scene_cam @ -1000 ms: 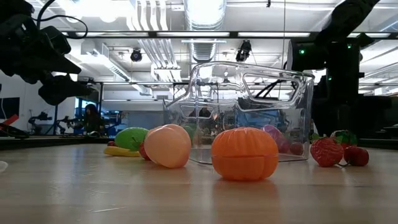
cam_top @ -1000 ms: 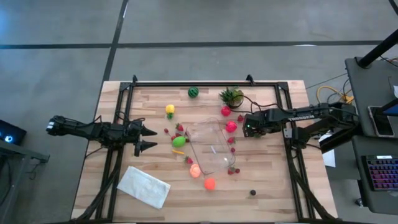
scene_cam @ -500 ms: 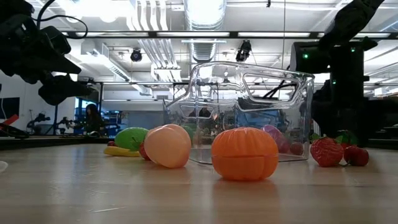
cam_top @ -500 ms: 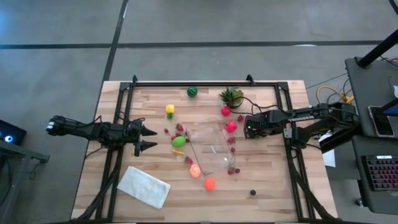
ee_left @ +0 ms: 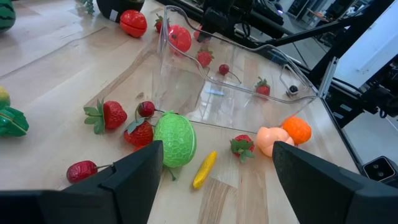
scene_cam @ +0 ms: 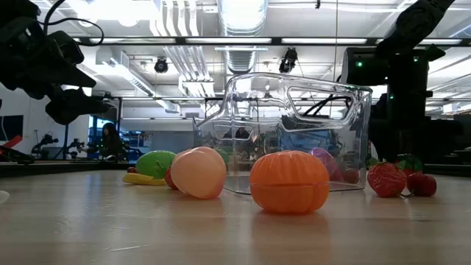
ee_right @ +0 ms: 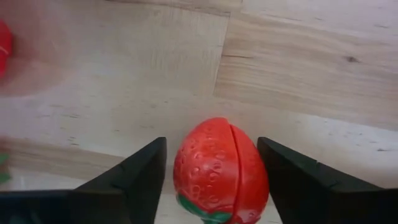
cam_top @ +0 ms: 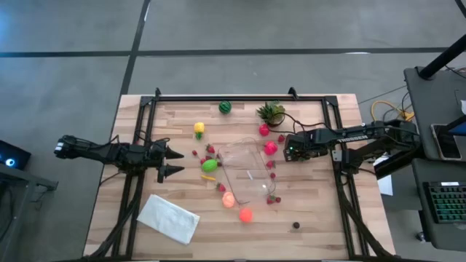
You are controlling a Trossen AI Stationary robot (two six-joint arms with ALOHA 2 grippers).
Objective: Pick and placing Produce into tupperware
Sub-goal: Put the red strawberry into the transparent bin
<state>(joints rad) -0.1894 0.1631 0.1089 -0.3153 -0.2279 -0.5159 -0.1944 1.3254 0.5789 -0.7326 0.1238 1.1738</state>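
The clear tupperware [cam_top: 247, 175] [scene_cam: 294, 132] [ee_left: 236, 87] lies near the table's middle, with produce scattered around it. A lime green fruit [cam_top: 210, 165] and small strawberries lie on its left. A peach fruit [cam_top: 228, 199] and an orange one [cam_top: 245, 215] [scene_cam: 289, 182] lie on its near side. My right gripper [cam_top: 285, 149] [ee_right: 211, 140] is open, low on the tupperware's right, with its fingers on either side of a big red strawberry toy [ee_right: 221, 165] [cam_top: 271, 148] that rests on the table. My left gripper [cam_top: 177, 161] [ee_left: 217, 149] is open above the table's left part. My right gripper reaches down from the table's right, its open fingers standing on both sides of the big red strawberry toy. A strip of wood shows between one finger [ee_right: 140, 180] and the fruit. Whether the other finger [ee_right: 292, 180] touches it I cannot tell.
Toward the far edge stand a small potted plant [cam_top: 271, 113], a striped dark green fruit [cam_top: 226, 108], a yellow fruit [cam_top: 199, 129] and another red fruit [cam_top: 264, 129]. A white folded cloth [cam_top: 169, 217] lies at the near left. A small dark object [cam_top: 295, 225] sits near right.
My right gripper has shifted slightly beside the red strawberry toy, staying low at the table. The tupperware and the produce have kept their places.
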